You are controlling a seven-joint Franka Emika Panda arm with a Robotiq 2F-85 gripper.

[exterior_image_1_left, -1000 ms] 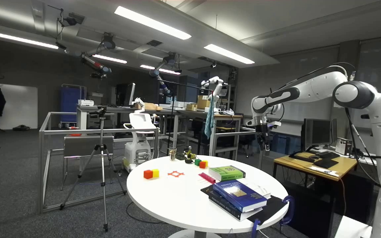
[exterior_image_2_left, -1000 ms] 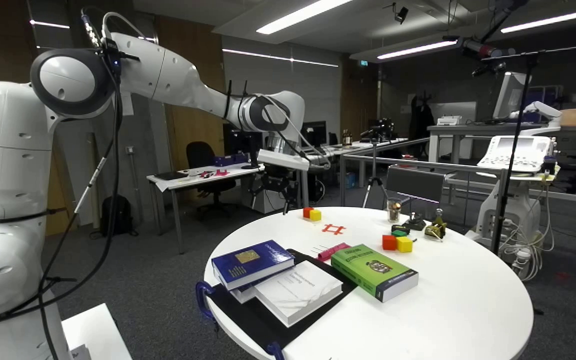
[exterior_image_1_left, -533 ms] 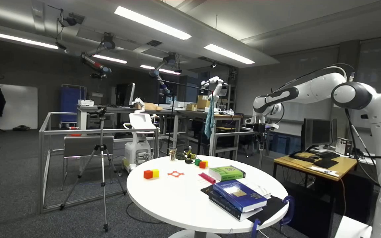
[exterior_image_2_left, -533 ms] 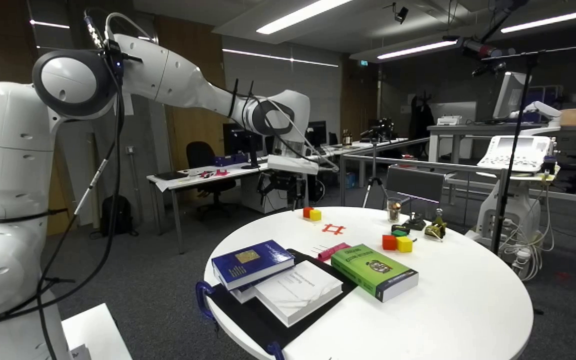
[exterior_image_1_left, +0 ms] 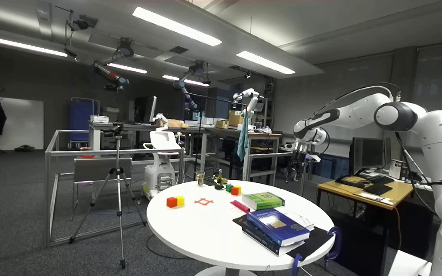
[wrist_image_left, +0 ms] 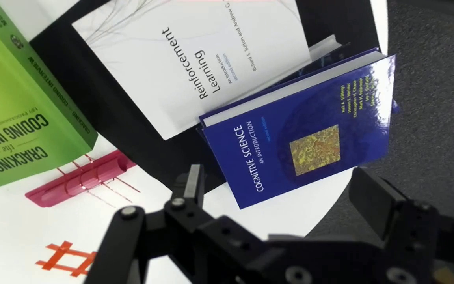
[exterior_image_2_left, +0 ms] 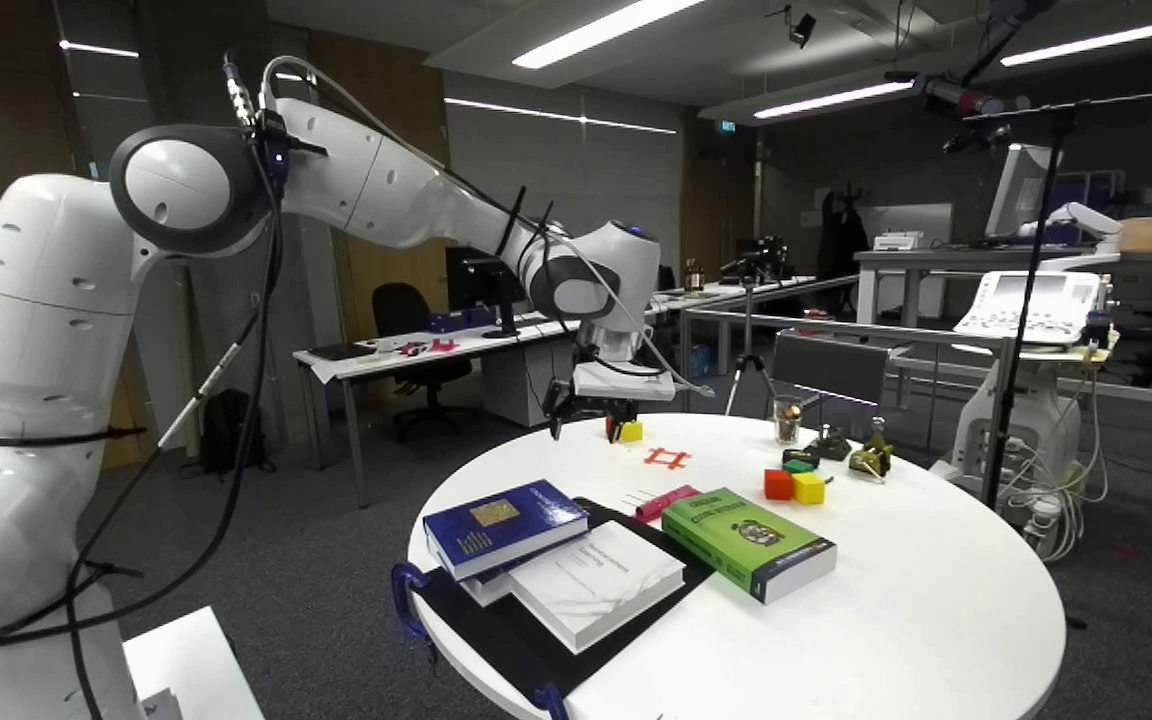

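Smooth white surface, wrist view, left to right. Nine o'clock: thick, slab-like green book. Between eight and nine: curved pink half-tube. Eleven: smooth-covered white book. Seven and four: fingers spread wide, empty, apparently at a positioning step. Toward three: glossy, hard-cornered blue book, topmost on its stack, untouched; any grasp would call for lowering and alignment with its edges.

Free air separates the pincer from the Cognitive Science book; this and the Cracking the Coding Interview book block low passage, but bare tabletop beside the latter leaves room.
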